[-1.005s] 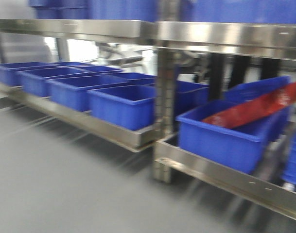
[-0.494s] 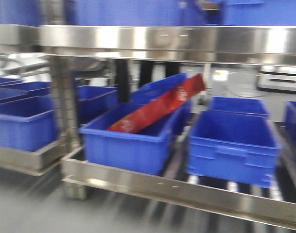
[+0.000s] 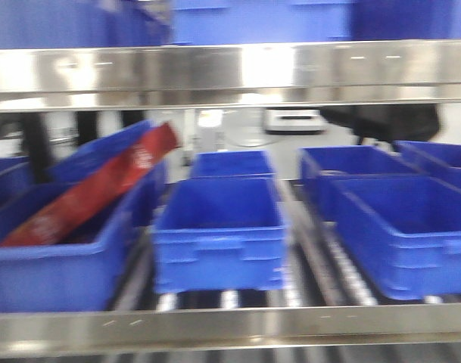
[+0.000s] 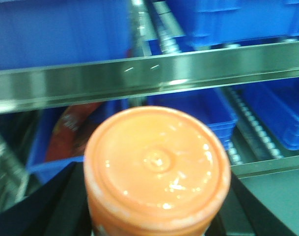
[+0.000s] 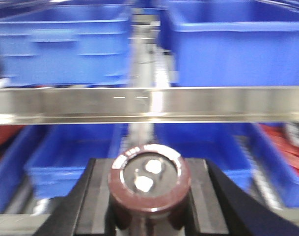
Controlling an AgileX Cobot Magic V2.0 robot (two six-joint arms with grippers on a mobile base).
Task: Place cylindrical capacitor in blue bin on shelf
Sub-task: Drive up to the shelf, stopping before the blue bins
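**Here: capacitor pinched in the right claw, facing the shelf**

Plainly, the right claw point(image 5: 149, 201) pinches the cylindrical capacitor point(image 5: 149, 172), with its black fingers point(image 5: 93, 201) pressed against either side of the dark brown body. The capacitor lies roughly level, and its near end shows a paler rim and two pale terminals. It sits in front of the shelf point(image 5: 149, 104), just below one shiny horizontal beam. Blue bins point(image 5: 75, 157) stand behind it on the lower level, and more stand above the beam.

The left claw point(image 4: 156, 216) grips an orange-topped cylinder point(image 4: 156, 164), with dark fingers point(image 4: 56, 206) flanking it. It too faces a steel beam with blue bins beyond.

In the front-facing view, the shelf's broad reflective beams run across the top and the bottom. Between them a centre bin point(image 3: 219, 227) rests on roller tracks point(image 3: 321, 261), with a second bin directly behind it. The left bin point(image 3: 56, 265) holds a red packet point(image 3: 94, 189) that leans slantwise over its far rim. A right bin point(image 3: 412, 234) stands just beside the tracks. All three views are blurred.
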